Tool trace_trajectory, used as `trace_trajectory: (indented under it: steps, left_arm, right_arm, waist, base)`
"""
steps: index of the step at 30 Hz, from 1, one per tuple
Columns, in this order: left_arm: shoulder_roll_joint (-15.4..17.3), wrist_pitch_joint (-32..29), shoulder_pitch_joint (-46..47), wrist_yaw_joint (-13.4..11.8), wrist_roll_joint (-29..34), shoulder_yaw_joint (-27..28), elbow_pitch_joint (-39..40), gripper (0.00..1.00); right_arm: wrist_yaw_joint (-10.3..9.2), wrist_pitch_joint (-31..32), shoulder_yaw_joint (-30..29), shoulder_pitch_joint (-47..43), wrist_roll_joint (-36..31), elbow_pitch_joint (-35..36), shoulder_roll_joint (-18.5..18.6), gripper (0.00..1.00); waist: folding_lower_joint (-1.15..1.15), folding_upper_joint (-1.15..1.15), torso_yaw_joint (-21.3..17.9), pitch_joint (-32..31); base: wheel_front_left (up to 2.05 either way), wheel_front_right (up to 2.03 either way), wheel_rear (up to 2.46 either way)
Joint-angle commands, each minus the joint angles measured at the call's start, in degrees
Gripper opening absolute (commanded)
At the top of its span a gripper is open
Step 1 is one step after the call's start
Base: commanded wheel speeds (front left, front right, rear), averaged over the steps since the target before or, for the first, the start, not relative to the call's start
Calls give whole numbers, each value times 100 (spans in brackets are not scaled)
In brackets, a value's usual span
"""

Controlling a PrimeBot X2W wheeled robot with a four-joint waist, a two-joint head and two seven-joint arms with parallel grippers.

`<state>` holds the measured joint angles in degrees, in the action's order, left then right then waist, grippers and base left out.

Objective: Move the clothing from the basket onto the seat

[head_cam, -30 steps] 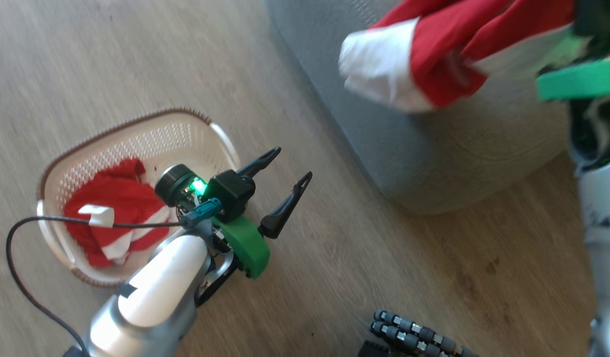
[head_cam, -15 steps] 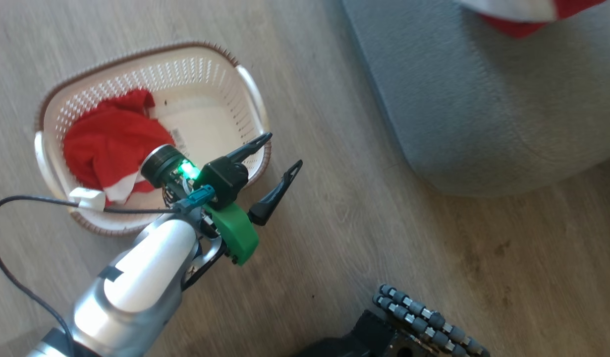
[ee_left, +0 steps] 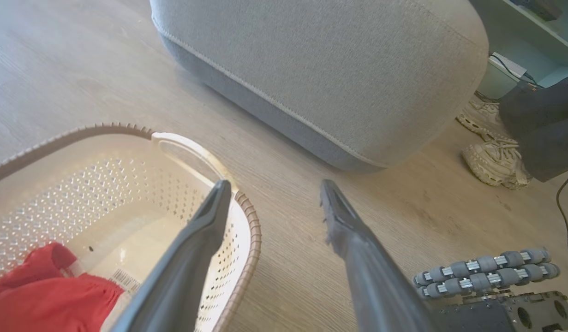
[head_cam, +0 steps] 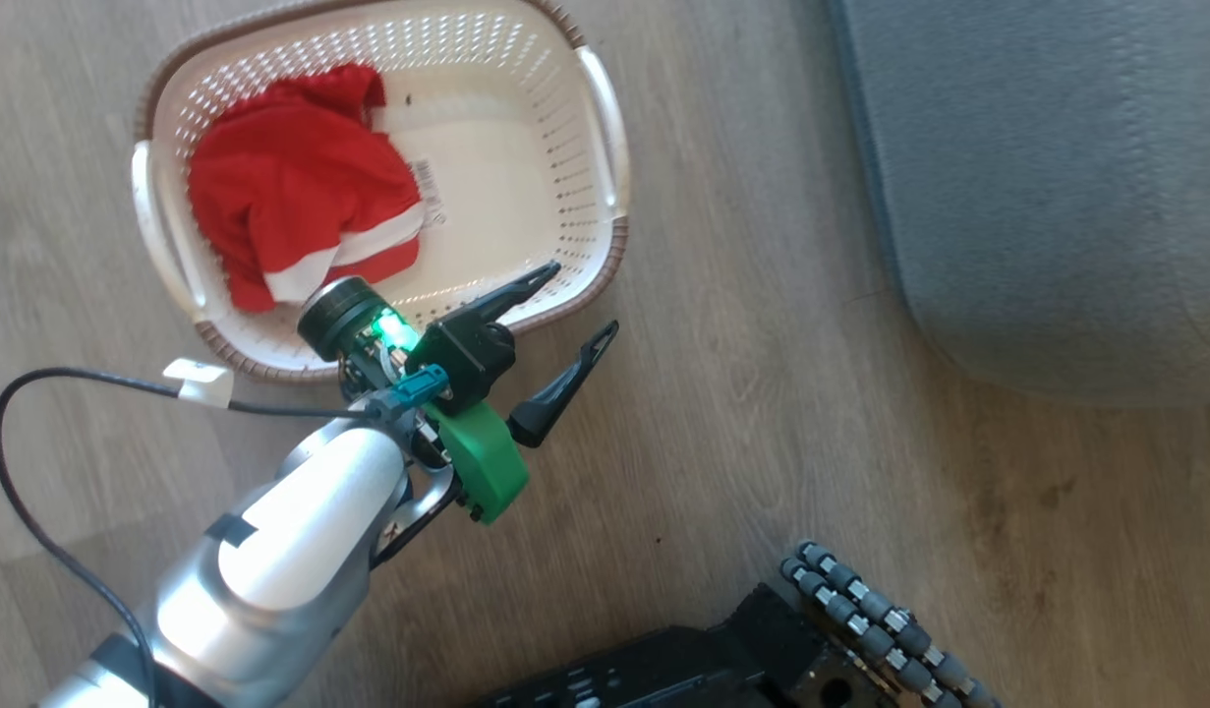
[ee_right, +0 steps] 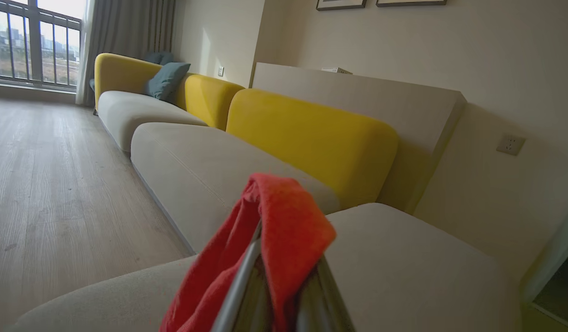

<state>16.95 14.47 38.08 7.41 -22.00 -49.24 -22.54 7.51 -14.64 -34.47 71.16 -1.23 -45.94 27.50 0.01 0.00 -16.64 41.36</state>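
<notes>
The cream basket [head_cam: 614, 246] stands on the wood floor, and a piece of red clothing with white trim [head_cam: 290, 187] lies in its left half. My left gripper [head_cam: 585, 297] hangs open over the basket's near right corner, with nothing between its fingers. In the left wrist view the left gripper [ee_left: 273, 191] straddles the brown rim of the basket [ee_left: 247, 221], with the clothing [ee_left: 44, 295] at lower left and the grey seat [ee_left: 334, 69] beyond. My right gripper [ee_right: 284, 263] is shut on another red piece of clothing [ee_right: 284, 226], held above the seat [ee_right: 403, 258].
The seat [head_cam: 1047, 177] lies right of the basket across a strip of floor. My wheeled base [head_cam: 860, 610] is at the bottom. A person's shoes [ee_left: 493, 159] stand past the seat's corner. Yellow backrests [ee_right: 311, 138] line the seat's far side.
The head camera has swung, so the basket now sits higher and further right, and the held garment and right arm have left that view. The left gripper stays open by the basket.
</notes>
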Motion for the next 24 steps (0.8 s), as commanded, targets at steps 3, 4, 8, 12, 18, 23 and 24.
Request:
trace_trajectory:
  steps: [3, 4, 8, 12, 18, 23, 24]
  left_arm:
    - [6, 52, 60, 8, -35, 90, 109, 100]
    - [7, 52, 56, 8, -39, 99, 98, 100]
    - [-2, 52, 85, 8, -49, 92, 54, 100]
    - [-34, 52, 116, 8, -73, 117, -14, 100]
    - [-141, 52, 75, 8, -107, 146, -63, 100]
    - [-217, 52, 2, 8, -134, 194, -99, 100]
    - [-242, 52, -24, 8, -135, 214, -105, 100]
  right_arm:
    - [-2, -36, -396, -215, -250, -183, 44, 0]
    - [-2, -36, -460, -306, -281, -300, -15, 0]
    - [-2, -36, -630, -684, -238, -615, -266, 0]
    - [-2, -36, -667, -1161, -91, -682, -587, 16]
    - [-2, -36, -434, -1929, 273, -381, -938, 100]
    - [-2, -36, -203, -2429, 545, -43, -1077, 100]
    - [-2, -36, -140, -2572, 599, 41, -1121, 100]
  waist:
    - [-1, 0, 166, 164]
    - [-1, 0, 179, 176]
    - [-1, 0, 211, 173]
    - [-1, 0, 188, 63]
    - [-1, 0, 176, -178]
    - [-1, 0, 194, -389]
    - [-1, 0, 205, -451]
  base:
    - [0, 0, 0]
    - [0, 0, 0]
    - [0, 0, 0]
    - [0, 0, 0]
    - [0, 0, 0]
    - [0, 0, 0]
    - [0, 0, 0]
